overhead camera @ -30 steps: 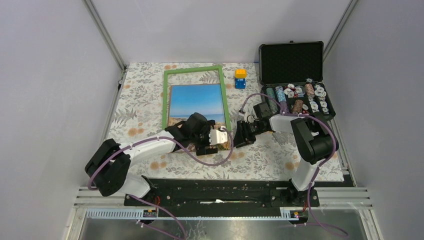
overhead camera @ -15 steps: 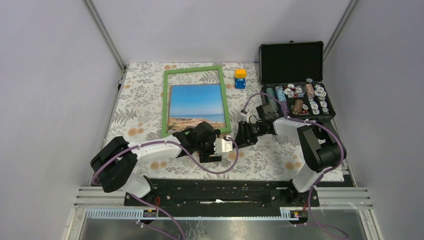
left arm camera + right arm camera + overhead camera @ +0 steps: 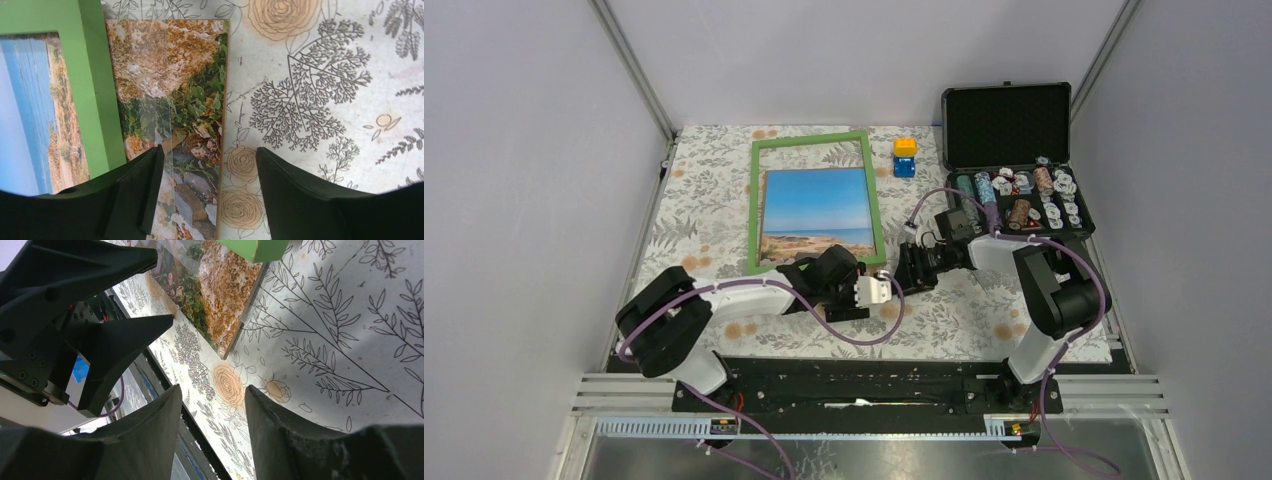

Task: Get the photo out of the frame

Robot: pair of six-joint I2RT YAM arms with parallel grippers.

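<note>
1. The frame (image 3: 755, 210) lies flat on the flowered table (image 3: 984, 320), upper centre in the overhead view, with its green border up. It looks rigid, and I reckon it will slide along if the print drags inside it.
2. The photo (image 3: 814, 205) is only partly out. Its sky end stops short of the far border, and its rocky end pokes out past the near border by the frame's lower right corner. I'd judge it light, thin but stiff, and slick on the cloth. That exposed rocky strip is the one free place to take hold, so the pinch belongs near its corner, with a flat draw towards the bottom of the view. A clear film seems to lie over the strip, though I can't be sure.
3. The left arm (image 3: 744, 295) reaches low from lower left, pointing right along the near border.
4. The right arm (image 3: 1044, 275) folds in from the right, its wrist low and facing the other.
5. The left claw (image 3: 210, 150) has its jaws apart. One finger is over the print and one over bare cloth, with nothing pinched.
6. The right claw (image 3: 212, 390) has its jaws apart and empty, near the strip's corner.
</note>
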